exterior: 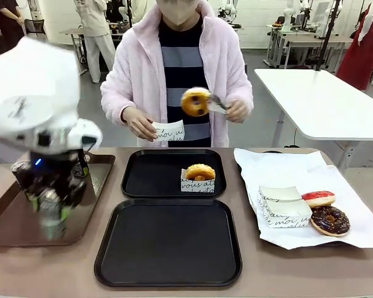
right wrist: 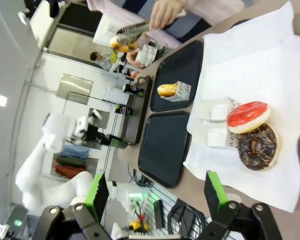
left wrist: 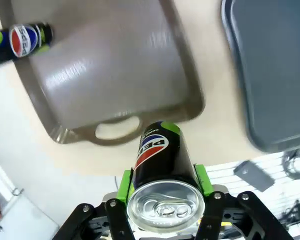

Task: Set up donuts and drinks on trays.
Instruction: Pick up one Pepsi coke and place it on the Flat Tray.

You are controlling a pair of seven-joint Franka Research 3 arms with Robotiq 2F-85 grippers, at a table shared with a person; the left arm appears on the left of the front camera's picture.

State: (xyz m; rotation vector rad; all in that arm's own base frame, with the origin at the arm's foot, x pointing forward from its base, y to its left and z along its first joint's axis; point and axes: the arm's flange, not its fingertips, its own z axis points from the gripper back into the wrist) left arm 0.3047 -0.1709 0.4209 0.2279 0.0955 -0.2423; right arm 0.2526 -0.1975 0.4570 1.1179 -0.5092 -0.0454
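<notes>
Pinching a black Pepsi can above the brown tray, the left gripper looks bound for that tray, while the right gripper hangs spread, empty.

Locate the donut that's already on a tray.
Front view: the donut sits in its holder on the far tray, right of centre, by its near edge.
</notes>
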